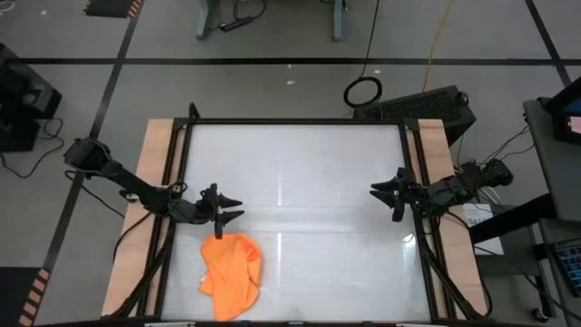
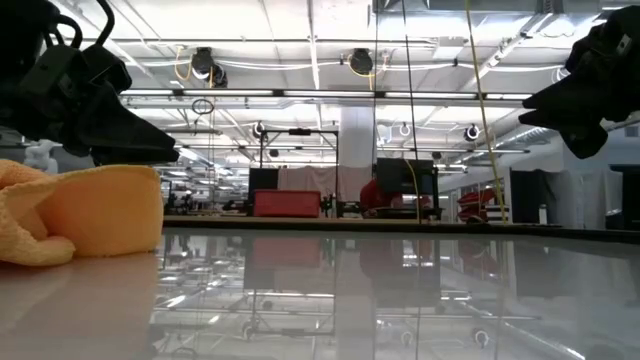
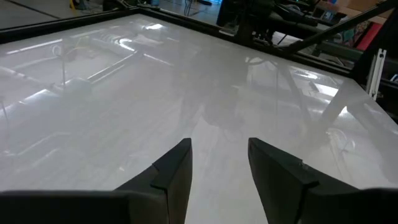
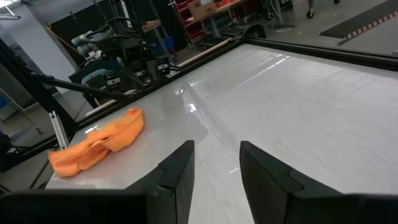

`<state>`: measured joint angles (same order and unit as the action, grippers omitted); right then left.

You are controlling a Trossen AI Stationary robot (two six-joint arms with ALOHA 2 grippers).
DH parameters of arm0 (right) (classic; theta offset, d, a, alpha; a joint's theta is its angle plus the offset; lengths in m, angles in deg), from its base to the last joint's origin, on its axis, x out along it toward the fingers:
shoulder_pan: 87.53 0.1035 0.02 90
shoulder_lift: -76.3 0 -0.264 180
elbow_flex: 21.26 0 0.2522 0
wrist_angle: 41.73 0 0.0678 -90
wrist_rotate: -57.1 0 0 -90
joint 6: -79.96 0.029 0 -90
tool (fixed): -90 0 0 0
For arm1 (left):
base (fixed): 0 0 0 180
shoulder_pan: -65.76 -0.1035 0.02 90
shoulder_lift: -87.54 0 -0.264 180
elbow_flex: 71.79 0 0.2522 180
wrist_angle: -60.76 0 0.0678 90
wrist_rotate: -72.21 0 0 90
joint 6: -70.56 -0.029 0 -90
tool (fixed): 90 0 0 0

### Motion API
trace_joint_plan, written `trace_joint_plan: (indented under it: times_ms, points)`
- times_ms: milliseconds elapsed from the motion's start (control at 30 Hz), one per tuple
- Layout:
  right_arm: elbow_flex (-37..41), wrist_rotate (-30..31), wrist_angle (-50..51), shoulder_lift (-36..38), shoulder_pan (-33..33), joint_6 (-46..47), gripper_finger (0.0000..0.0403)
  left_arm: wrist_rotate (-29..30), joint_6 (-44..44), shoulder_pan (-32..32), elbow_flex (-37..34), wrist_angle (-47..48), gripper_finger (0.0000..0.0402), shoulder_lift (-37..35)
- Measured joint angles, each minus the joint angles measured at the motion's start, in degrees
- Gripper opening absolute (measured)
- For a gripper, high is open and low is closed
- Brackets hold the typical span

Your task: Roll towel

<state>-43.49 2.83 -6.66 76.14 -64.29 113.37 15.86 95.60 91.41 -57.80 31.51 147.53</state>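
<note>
The bright-orange towel point(image 1: 231, 275) lies crumpled in a loose heap on the white table near its front left edge; it also shows in the low view point(image 2: 80, 225) and the right wrist view point(image 4: 99, 148). My left gripper point(image 1: 234, 208) hovers open just beyond the towel's far side, touching nothing; its fingers frame bare table in the left wrist view point(image 3: 217, 168). My right gripper point(image 1: 379, 193) is open and empty at the table's right side, above the surface.
The glossy white table point(image 1: 300, 182) has a dark frame and wooden side strips point(image 1: 154, 200). A black case point(image 1: 427, 107) and a cable coil point(image 1: 363, 91) lie beyond the far right corner. Bare table lies between the two grippers.
</note>
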Motion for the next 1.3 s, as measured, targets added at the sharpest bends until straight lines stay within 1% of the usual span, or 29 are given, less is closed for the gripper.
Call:
trace_joint_plan:
  times_ms: [1300]
  points:
    - [0.0,0.0,0.0,0.0,0.0,0.0,0.0118,0.0,0.0,0.0,0.0,0.0,0.0162,0.0]
